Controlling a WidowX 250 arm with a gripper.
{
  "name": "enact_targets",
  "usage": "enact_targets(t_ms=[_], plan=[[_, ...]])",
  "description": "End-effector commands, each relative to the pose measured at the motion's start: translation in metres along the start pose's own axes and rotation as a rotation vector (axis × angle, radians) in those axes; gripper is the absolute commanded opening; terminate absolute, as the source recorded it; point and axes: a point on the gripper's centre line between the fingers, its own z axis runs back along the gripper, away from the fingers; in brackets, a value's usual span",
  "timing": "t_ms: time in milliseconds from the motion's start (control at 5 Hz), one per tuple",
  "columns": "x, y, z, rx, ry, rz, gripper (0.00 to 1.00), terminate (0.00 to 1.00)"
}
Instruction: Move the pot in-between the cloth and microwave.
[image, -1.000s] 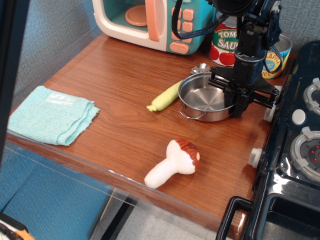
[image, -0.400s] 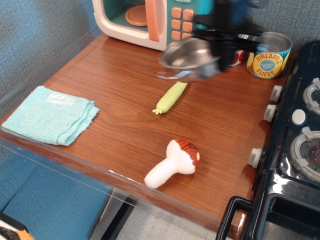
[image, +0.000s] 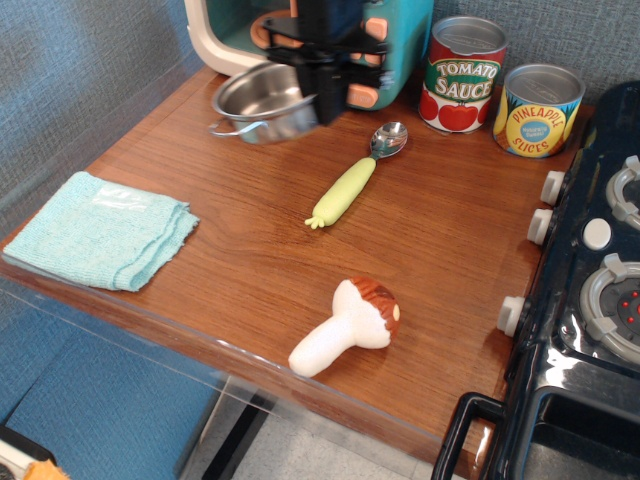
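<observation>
The shiny steel pot hangs tilted just above the table, in front of the microwave at the back. My black gripper is shut on the pot's right rim and comes down from above, hiding much of the microwave's door. The light aqua cloth lies folded at the front left, well apart from the pot.
A spoon with a yellow-green handle lies mid-table. A toy mushroom lies near the front edge. A tomato sauce can and a pineapple can stand at the back right. A black toy stove fills the right side.
My gripper lifted the pot from beside the stove and carried it left, to in front of the microwave. The spoon, formerly partly hidden by the pot, now shows whole.
</observation>
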Motion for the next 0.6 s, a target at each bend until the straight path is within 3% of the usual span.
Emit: enact_targets(t_ms=[0, 400], plan=[[0.013, 0.047, -0.002, 0.041, 0.0, 0.016, 0.0, 0.0], [0.008, 0.062, -0.033, 0.05, 0.08, 0.042, 0.0, 0.0]])
